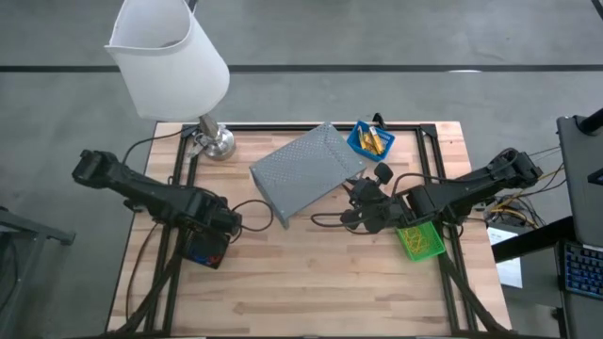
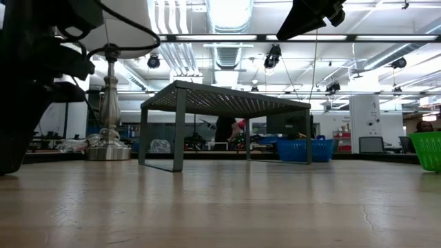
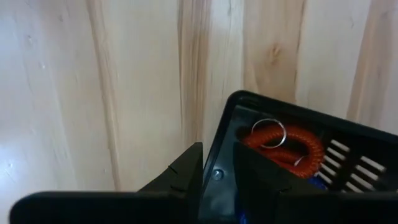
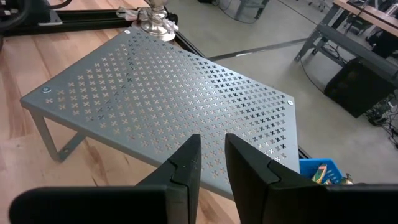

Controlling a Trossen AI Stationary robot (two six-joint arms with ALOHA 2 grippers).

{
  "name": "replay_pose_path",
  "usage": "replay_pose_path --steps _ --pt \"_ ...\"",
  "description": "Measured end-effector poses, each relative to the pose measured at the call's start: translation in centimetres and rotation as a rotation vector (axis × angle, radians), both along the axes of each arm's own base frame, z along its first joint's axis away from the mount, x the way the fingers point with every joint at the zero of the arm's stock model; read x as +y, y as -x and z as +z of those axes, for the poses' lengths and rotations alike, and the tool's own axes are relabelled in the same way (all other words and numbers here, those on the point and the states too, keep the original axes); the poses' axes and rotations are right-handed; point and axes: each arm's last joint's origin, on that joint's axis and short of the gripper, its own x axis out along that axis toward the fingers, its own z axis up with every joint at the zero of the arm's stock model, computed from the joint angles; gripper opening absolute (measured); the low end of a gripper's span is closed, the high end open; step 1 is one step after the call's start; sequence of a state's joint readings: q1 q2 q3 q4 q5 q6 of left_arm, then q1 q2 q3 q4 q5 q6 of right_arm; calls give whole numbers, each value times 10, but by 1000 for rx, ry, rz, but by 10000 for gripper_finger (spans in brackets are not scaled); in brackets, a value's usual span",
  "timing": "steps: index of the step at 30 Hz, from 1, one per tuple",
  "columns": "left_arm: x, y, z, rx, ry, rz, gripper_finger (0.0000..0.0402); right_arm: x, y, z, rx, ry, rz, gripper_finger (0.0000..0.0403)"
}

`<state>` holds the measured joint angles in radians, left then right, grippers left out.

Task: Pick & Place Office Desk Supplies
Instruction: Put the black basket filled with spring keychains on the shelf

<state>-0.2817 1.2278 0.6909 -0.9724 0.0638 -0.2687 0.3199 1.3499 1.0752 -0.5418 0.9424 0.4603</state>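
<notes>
The left pincer (image 1: 219, 237) sits low over the black bin (image 3: 298, 134) at the near-left part of the desk (image 1: 311, 292). Its two fingers (image 3: 186, 171) straddle the bin's wall, one outside and one inside, nearly closed on it; whether they actually press the wall I cannot tell. Inside the bin lies a red loop (image 3: 287, 144) of coiled cord with a small metal ring (image 3: 268, 132) on it, and a bit of blue shows just beside it.

The right pincer (image 1: 361, 205) hangs above the desk just right of the grey perforated shelf (image 1: 303, 170), its fingers (image 4: 185, 163) drawn close together with a narrow gap and nothing between them. The shelf stands on its legs at the middle of the desk.

Just beside the right arm, on its near side, the green bin (image 1: 419, 240) rests at the right edge of the desk. The blue bin (image 1: 369, 139) stands at the far side, right of the shelf, with yellow pieces (image 1: 375, 142) in it. A lamp (image 1: 174, 66) stands at the far-left corner.
</notes>
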Motion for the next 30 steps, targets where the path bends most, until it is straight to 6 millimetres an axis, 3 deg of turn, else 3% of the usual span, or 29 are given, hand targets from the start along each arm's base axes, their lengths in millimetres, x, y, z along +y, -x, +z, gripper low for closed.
replay_pose_path --steps 22,30 --pt "1 3 -20 -35 10 43 92 0 0 0 0 0 0 68" --pt "1 2 -19 -46 18 52 13 0 0 0 0 0 0 68"
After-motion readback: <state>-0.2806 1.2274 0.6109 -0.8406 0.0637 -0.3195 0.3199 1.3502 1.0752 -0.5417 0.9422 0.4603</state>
